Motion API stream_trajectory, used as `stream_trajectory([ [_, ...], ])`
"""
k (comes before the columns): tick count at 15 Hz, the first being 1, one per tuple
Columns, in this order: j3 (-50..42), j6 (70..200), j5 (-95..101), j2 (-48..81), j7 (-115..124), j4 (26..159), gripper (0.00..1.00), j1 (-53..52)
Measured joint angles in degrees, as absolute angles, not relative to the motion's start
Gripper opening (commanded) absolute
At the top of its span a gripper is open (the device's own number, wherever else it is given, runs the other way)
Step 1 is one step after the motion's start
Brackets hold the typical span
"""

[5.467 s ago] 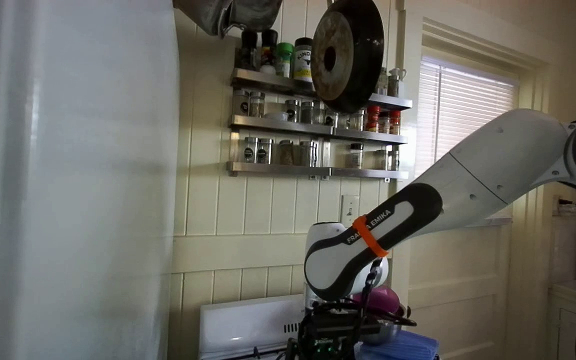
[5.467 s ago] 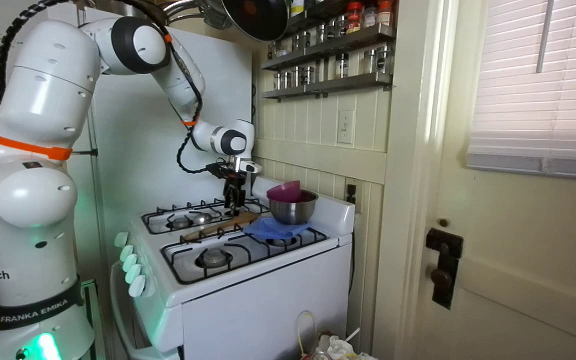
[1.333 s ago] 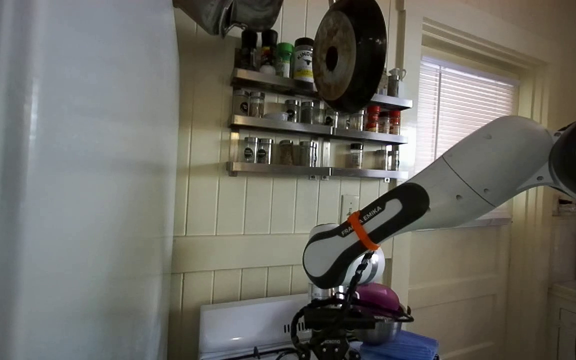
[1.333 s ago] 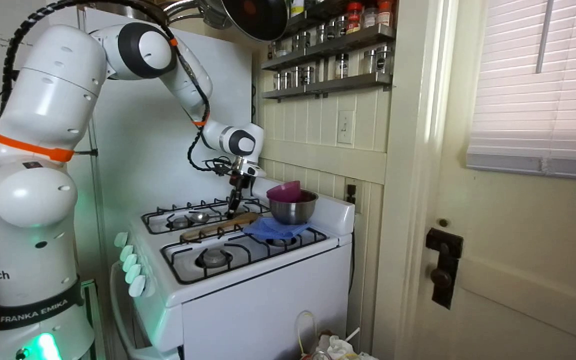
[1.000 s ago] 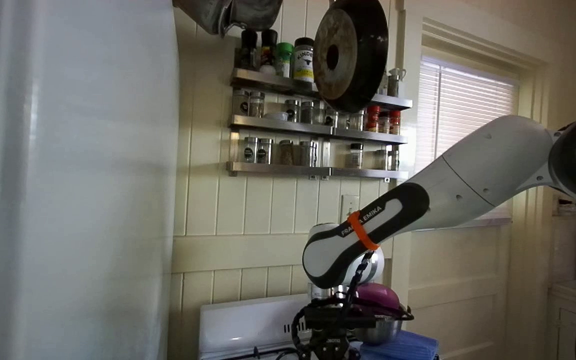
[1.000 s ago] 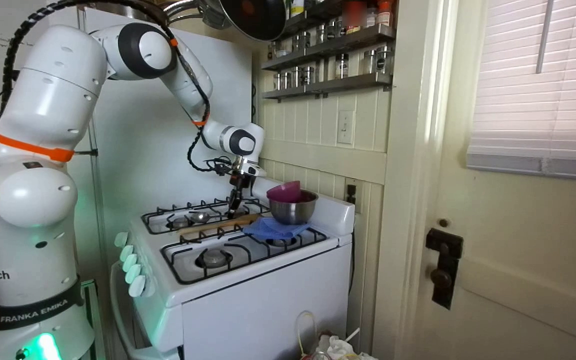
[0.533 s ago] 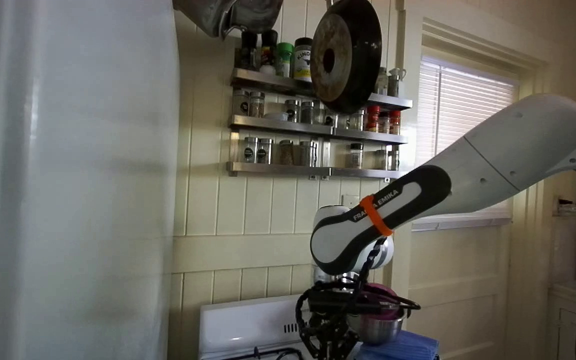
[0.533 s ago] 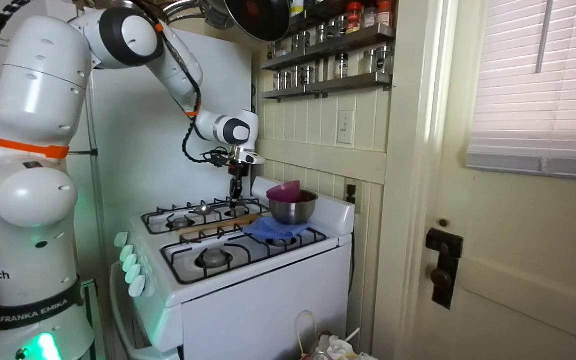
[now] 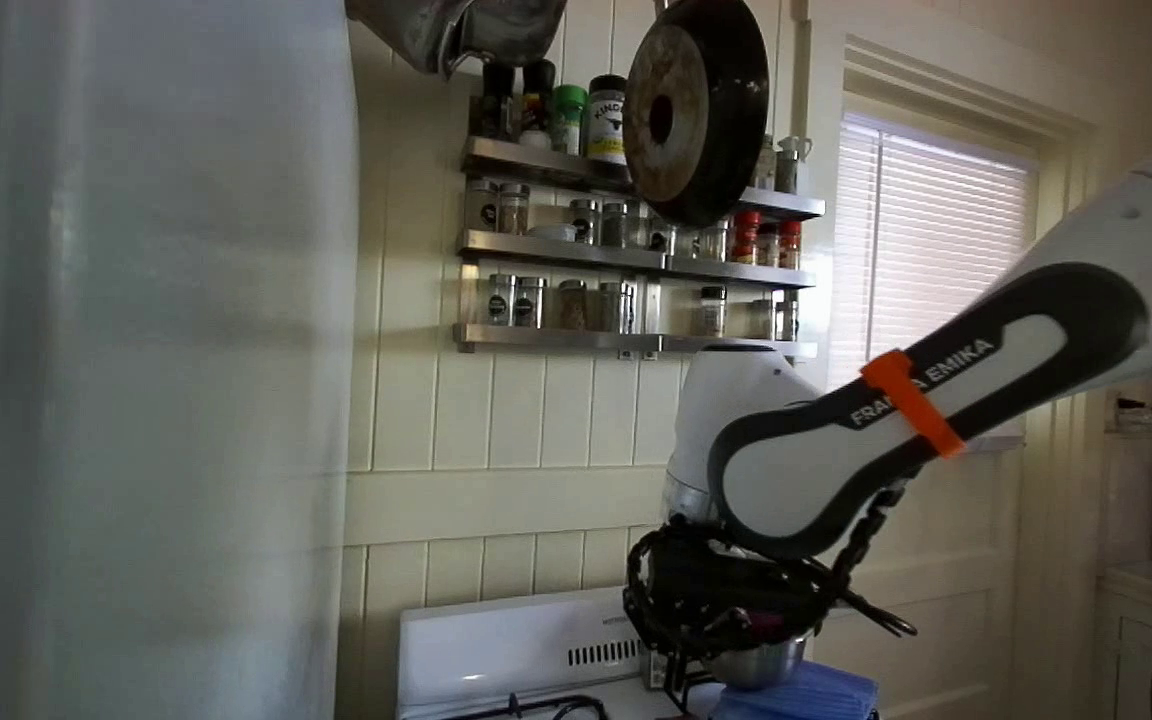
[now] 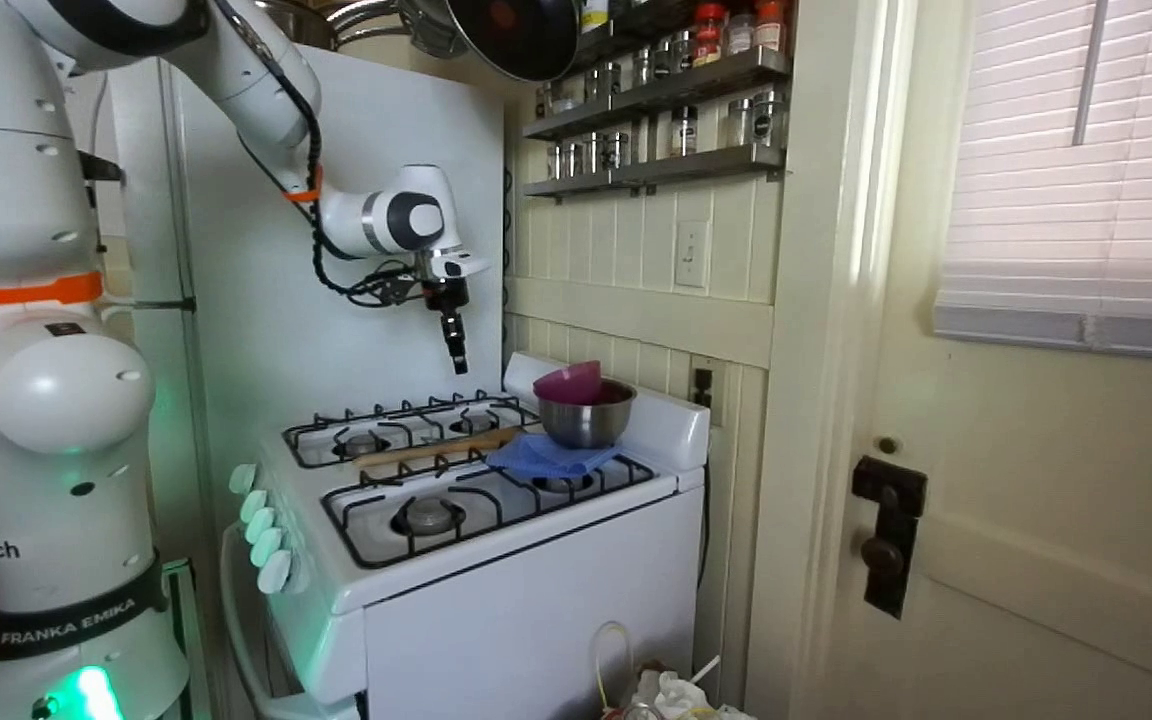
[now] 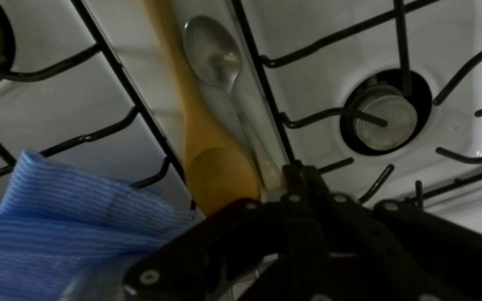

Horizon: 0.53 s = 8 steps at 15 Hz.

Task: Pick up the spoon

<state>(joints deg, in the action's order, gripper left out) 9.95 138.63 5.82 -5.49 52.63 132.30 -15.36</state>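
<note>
In the wrist view the pincer (image 11: 301, 170) had its fingers drawn together, gripping nothing I could see. The metal spoon (image 11: 212, 52) lay past its tips, off to their left, handle toward them, between a wooden spoon (image 11: 221, 173) and the bar edging a stove grate (image 11: 261, 75). In an exterior view the pincer hung well above the stove (image 10: 526, 590), open air beneath it, the steel bowl (image 10: 586, 424) lower and to its right. In an exterior view dark cables (image 9: 648, 632) partly hid it.
</note>
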Motion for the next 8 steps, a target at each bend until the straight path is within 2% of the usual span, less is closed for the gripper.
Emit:
stream_trajectory([
  [3,12.29,139.23,11.98,-10.46,61.46,136.08,0.02,-13.24],
  [4,12.76,139.15,12.17,-11.30,62.14,136.82,0.33,-12.52],
  [5,12.89,138.67,11.59,-11.64,61.69,137.30,0.34,-12.13],
  [8,12.31,135.65,5.06,-10.64,51.05,137.65,0.55,-12.10],
])
